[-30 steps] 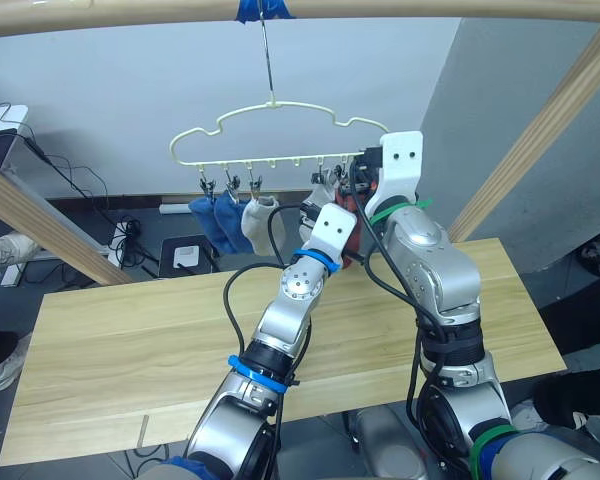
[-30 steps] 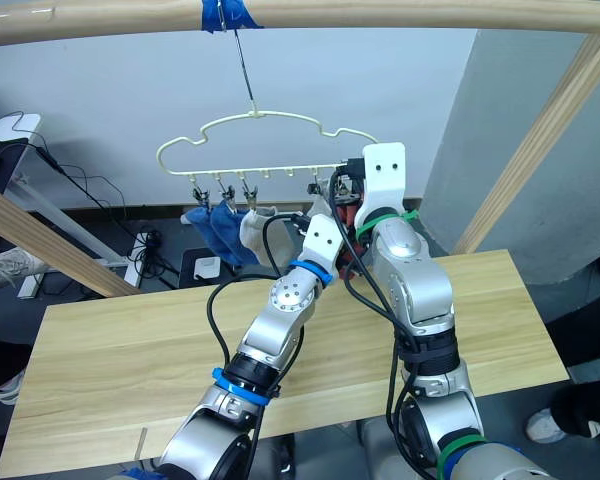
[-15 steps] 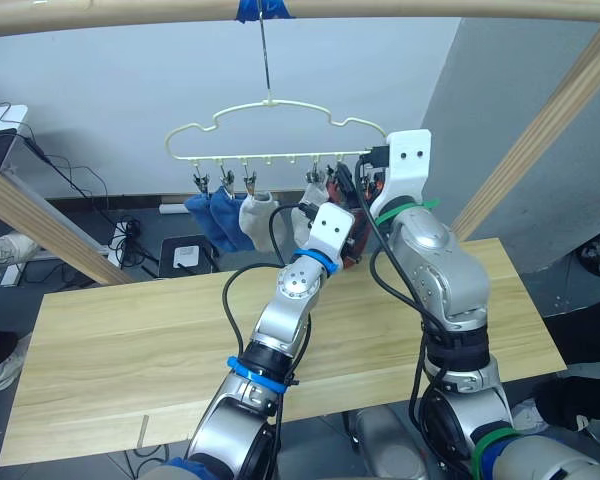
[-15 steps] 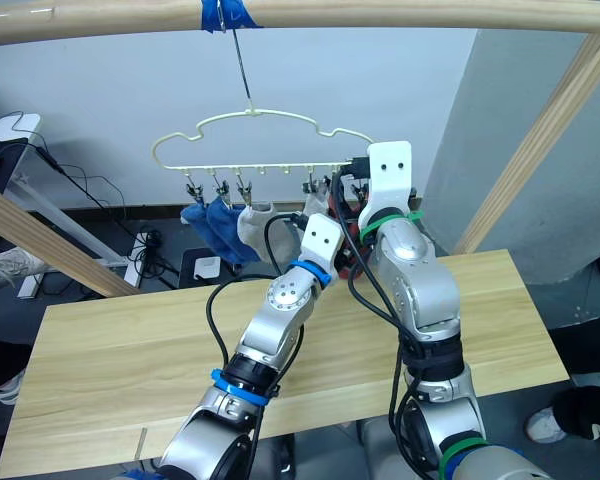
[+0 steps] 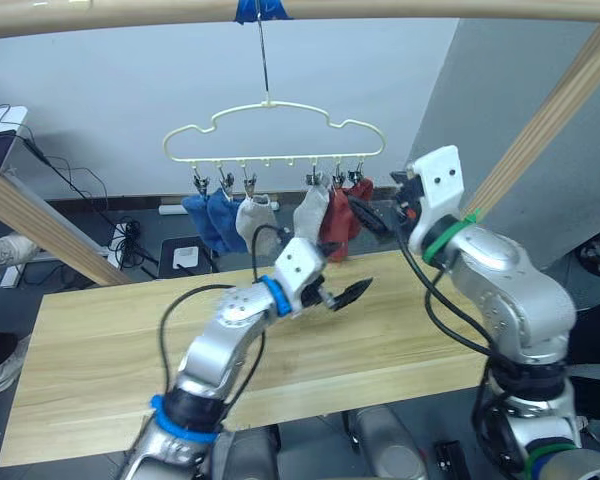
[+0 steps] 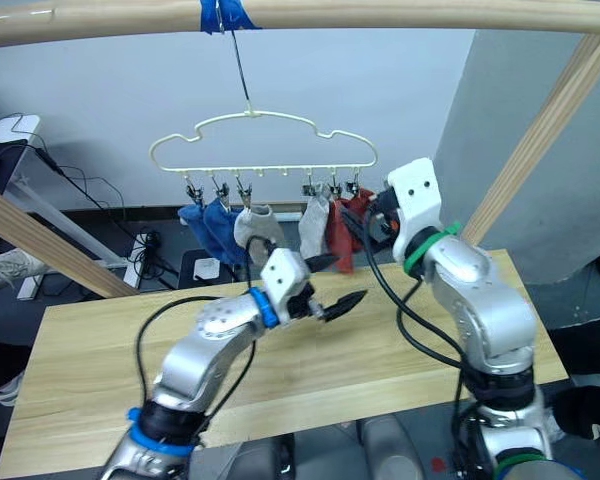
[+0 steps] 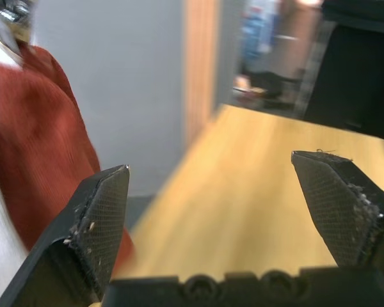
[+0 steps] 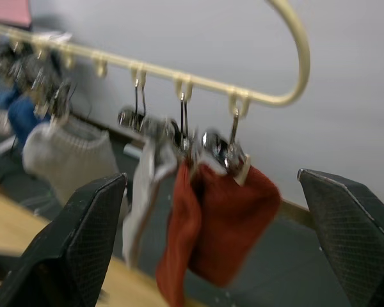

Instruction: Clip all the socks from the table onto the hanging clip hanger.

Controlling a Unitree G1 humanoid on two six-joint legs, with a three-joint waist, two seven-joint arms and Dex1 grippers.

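A pale yellow clip hanger [image 5: 270, 130] with a cloud-shaped outline hangs by its hook from a wooden pole [image 5: 300, 10], above the far edge of the light wood worktop [image 5: 100, 340]. Six socks hang from its grey metal clips: two royal blue socks [image 5: 210, 215], a light grey sock [image 5: 252, 222], another light grey sock [image 5: 309, 214] and two rust-red socks [image 5: 342, 215] bunched together at the right end. The left claw [image 5: 342, 293] hovers released and empty over the worktop; the right claw [image 5: 365, 215], also released and empty, sits just beside the red socks.
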